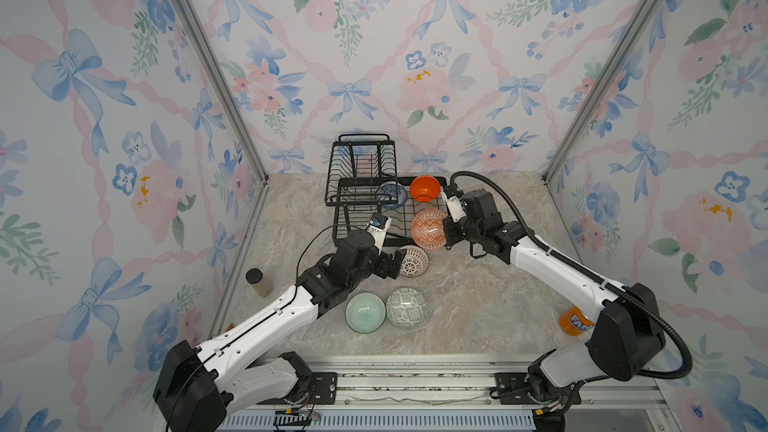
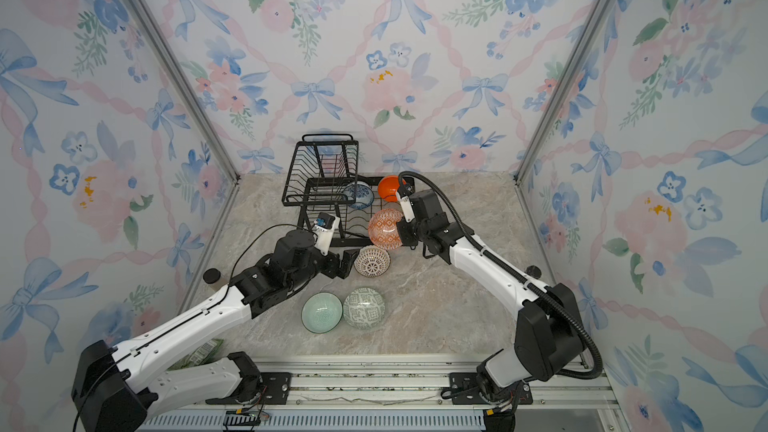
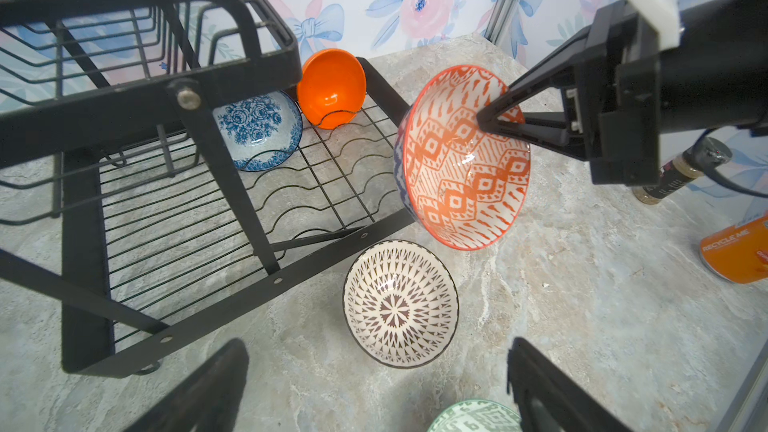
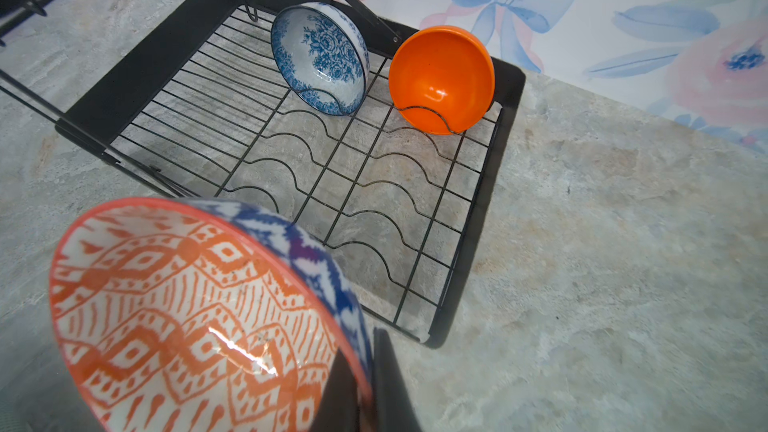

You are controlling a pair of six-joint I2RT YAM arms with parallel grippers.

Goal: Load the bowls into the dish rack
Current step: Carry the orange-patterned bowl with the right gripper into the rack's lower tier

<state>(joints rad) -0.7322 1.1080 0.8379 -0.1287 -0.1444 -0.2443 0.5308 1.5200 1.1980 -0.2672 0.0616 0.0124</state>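
- The right tool (image 3: pixel 484 120) is clamped shut on the rim of the orange-white geometric bowl (image 4: pixel 195 313), with one finger inside the bowl and one on the outside.
- This bowl hangs clear of the table, tipped on edge, at the front right corner of the dish rack (image 4: pixel 461 268).
- The empty wavy slots (image 4: pixel 365 184) lie just beyond the held bowl, toward the rear of the dish rack.
- The blue-patterned bowl (image 4: pixel 320 56) and the plain orange bowl (image 4: pixel 442 76) stand on edge in the rear row of the dish rack.
- Judgement: the next move carries the bowl rearward and down, with its rim parallel to the two racked bowls.
- The left tool (image 1: pixel 398 264) is fully open and holds nothing.
- The white lattice bowl (image 3: pixel 401 303) sits upright on the table just in front of the dish rack. The left tool is the nearer one to it.
- The pale celadon bowl (image 1: pixel 365 312) and the grey-green geometric bowl (image 1: pixel 407 308) sit side by side, farther in front of the dish rack.
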